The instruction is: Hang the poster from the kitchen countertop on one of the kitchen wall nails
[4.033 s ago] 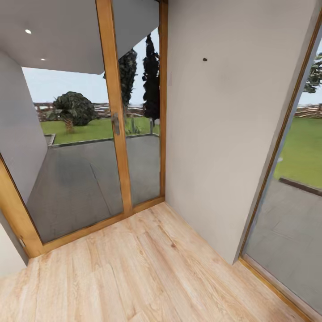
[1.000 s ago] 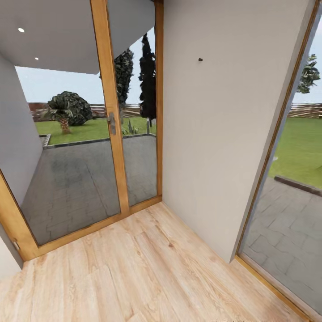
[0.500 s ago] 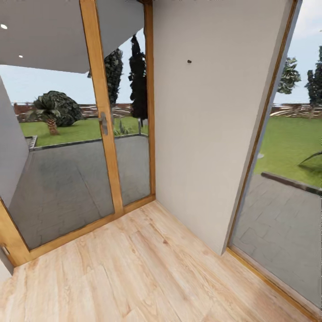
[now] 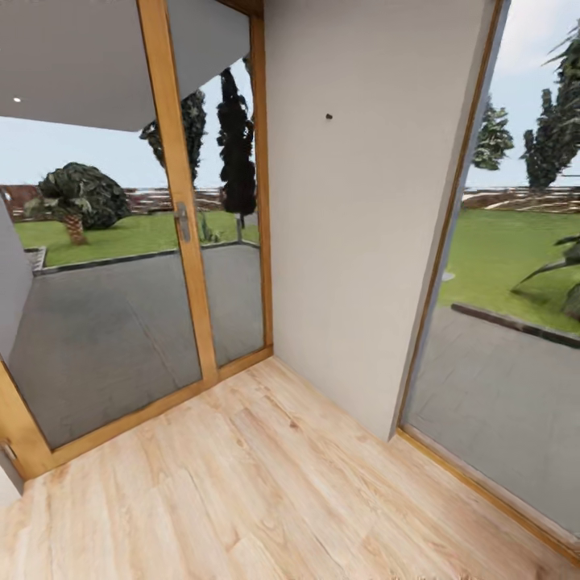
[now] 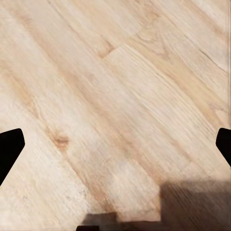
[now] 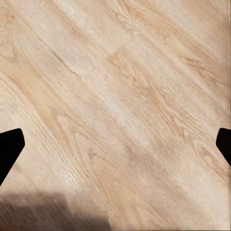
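A wall nail (image 4: 329,117) shows as a tiny dark dot high on the plain off-white wall (image 4: 362,242) ahead in the head view. The poster and the kitchen countertop are out of view. My left gripper (image 5: 115,149) points down at the wooden floor, its dark fingertips (image 5: 9,149) far apart at the picture's edges, open and empty. My right gripper (image 6: 115,147) also hangs over bare floor planks, its fingertips (image 6: 9,147) spread wide with nothing between them.
A wood-framed glass door (image 4: 181,217) with a handle stands left of the wall. A tall glass pane (image 4: 499,322) lies to the wall's right. Light wooden floor (image 4: 266,499) runs up to both. A paved patio and lawn lie outside.
The whole head view has shifted: wall, nail and door frame slid leftward in the picture and more of the right-hand garden shows. The camera moved, not the things.
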Robot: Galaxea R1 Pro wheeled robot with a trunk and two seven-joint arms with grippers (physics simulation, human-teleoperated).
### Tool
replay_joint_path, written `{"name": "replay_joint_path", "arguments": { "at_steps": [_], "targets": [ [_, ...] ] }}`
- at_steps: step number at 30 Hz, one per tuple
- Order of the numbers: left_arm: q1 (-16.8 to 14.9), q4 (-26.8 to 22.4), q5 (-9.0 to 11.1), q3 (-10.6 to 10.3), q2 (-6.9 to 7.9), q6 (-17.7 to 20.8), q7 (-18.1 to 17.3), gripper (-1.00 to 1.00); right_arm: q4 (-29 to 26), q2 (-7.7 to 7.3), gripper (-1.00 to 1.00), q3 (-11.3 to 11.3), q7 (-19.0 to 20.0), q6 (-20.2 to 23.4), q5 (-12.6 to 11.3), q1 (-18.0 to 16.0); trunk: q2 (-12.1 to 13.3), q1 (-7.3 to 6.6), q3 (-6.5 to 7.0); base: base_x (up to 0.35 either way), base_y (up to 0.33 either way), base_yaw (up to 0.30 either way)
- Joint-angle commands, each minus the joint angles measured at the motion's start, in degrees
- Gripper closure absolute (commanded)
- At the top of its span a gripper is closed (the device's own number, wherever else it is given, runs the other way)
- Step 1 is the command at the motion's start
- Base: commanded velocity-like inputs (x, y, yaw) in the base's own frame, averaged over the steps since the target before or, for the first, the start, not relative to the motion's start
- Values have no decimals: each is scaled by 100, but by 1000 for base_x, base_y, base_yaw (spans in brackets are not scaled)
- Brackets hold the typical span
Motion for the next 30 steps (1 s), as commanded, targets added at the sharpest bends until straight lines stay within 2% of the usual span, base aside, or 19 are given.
{"name": "replay_joint_path", "arguments": {
  "at_steps": [1, 9, 13, 17, 23, 30],
  "targets": [
    [3, -3, -3, 5, -1, -9, -2, -100, 5, 1, -100, -4, -2, -21, -6, -5, -3, -1, -3, -40, 27, -281],
    [3, 9, -4, 4, 0, -9, -6, -100, 5, 1, -100, -73, -8, -27, -7, -4, -3, -1, 16, -69, 46, -293],
    [3, 11, -3, 3, 0, -9, -6, -100, -3, 5, -100, -560, -7, -29, -3, -5, -3, -1, 26, -197, 157, -295],
    [3, 11, -3, 3, 0, -9, -6, -100, -15, 8, -100, -907, -4, -28, 6, -5, -3, -1, 32, -228, 191, -175],
    [3, 11, -3, 7, 0, -9, -6, -100, -20, 11, -100, -1043, -3, -31, 27, -4, -3, -1, 34, -245, 220, -47],
    [3, 11, -3, 5, 0, -9, -6, -100, -21, 17, -100, -1051, -2, -36, 35, -2, -3, -1, 35, -251, 230, -66]
  ]
}}
